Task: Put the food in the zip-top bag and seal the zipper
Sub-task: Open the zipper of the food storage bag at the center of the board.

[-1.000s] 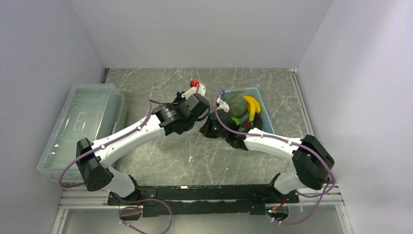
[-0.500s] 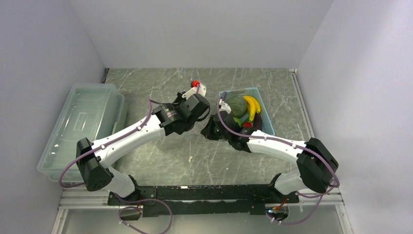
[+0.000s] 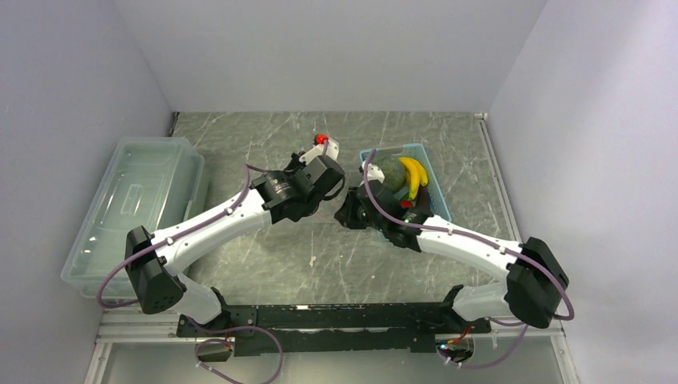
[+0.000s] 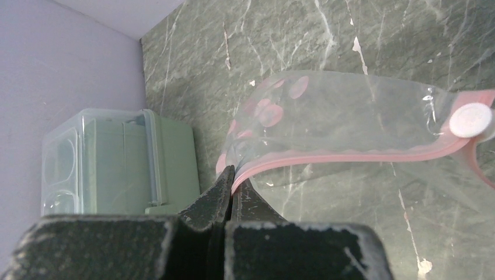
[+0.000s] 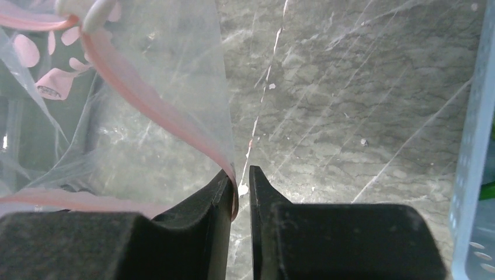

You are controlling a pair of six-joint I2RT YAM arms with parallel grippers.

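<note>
The zip-top bag (image 4: 350, 111) hangs clear and floppy above the table, and it holds no food. Its pink zipper (image 4: 350, 157) runs to a white slider (image 4: 470, 119). My left gripper (image 4: 232, 175) is shut on the zipper's end. In the right wrist view the zipper (image 5: 146, 99) curves down against one finger of my right gripper (image 5: 239, 174). Its jaws stand a narrow gap apart. In the top view both grippers, left (image 3: 336, 186) and right (image 3: 346, 210), meet mid-table. The yellow banana (image 3: 413, 174) and the dark green round fruit (image 3: 390, 170) lie in the light-blue basket (image 3: 438, 192).
The large translucent bin (image 3: 136, 208) stands at the left wall and also shows in the left wrist view (image 4: 117, 163). The basket's wall (image 5: 476, 146) is close on the right of my right gripper. My right forearm crosses the basket's near corner.
The right arm's elbow has swung out to the right and lower. Its gripper stays beside the left gripper at the bag. The left arm has barely moved.
</note>
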